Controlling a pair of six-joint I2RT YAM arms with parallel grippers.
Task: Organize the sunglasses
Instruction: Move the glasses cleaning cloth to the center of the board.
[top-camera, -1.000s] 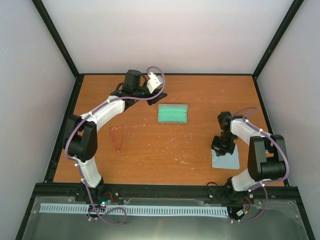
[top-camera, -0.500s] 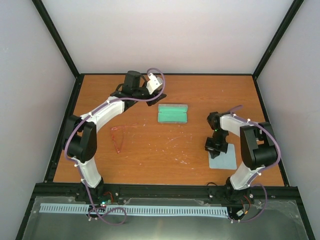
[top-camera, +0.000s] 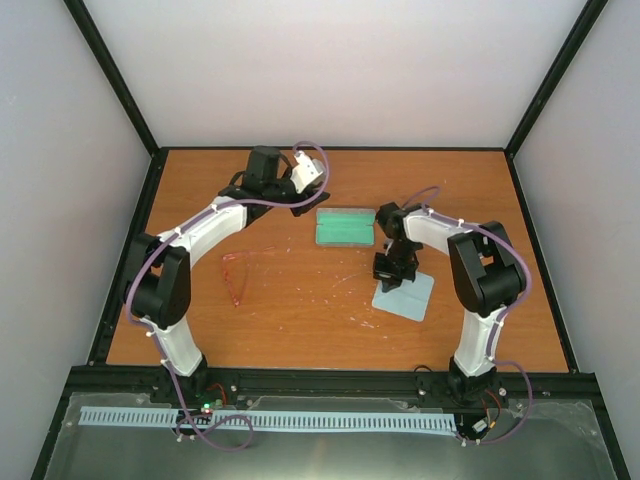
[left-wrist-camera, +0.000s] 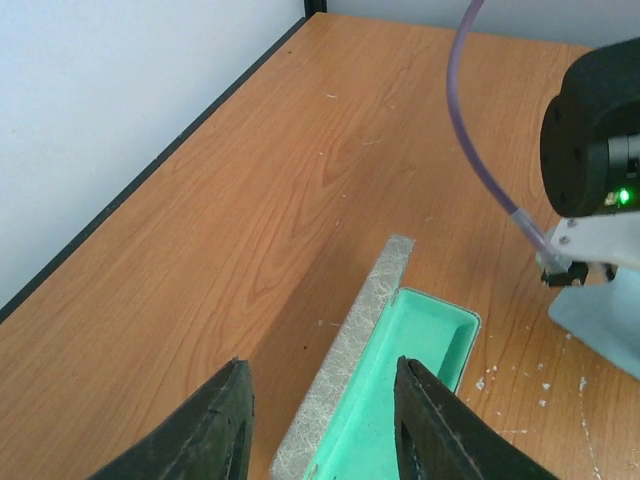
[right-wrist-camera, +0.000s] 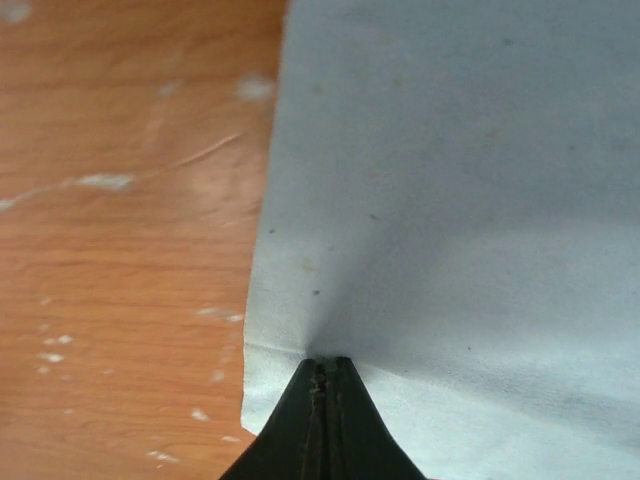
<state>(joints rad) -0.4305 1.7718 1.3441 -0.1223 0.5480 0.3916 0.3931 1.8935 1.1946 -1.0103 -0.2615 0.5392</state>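
Observation:
The sunglasses (top-camera: 240, 272), thin and red-pink, lie on the table left of centre, apart from both grippers. The open grey case with green lining (top-camera: 345, 227) sits at centre back. My left gripper (top-camera: 308, 205) hovers over the case's left end, open, and in the left wrist view the case (left-wrist-camera: 405, 375) shows between its fingers (left-wrist-camera: 225, 425) with nothing held. My right gripper (top-camera: 388, 272) is shut on an edge of the light blue cloth (top-camera: 405, 295), just in front of the case. The right wrist view shows the closed tips (right-wrist-camera: 327, 366) pinching the cloth (right-wrist-camera: 450, 200).
The orange wooden table (top-camera: 300, 320) is ringed by a black frame with pale walls on three sides. White scuffs (top-camera: 350, 300) mark the wood in front of the case. In the left wrist view the right arm's wrist (left-wrist-camera: 600, 130) stands close beyond the case.
The right gripper has dragged the cloth from the right front of the table leftwards and back, up to the case. The left gripper has barely moved.

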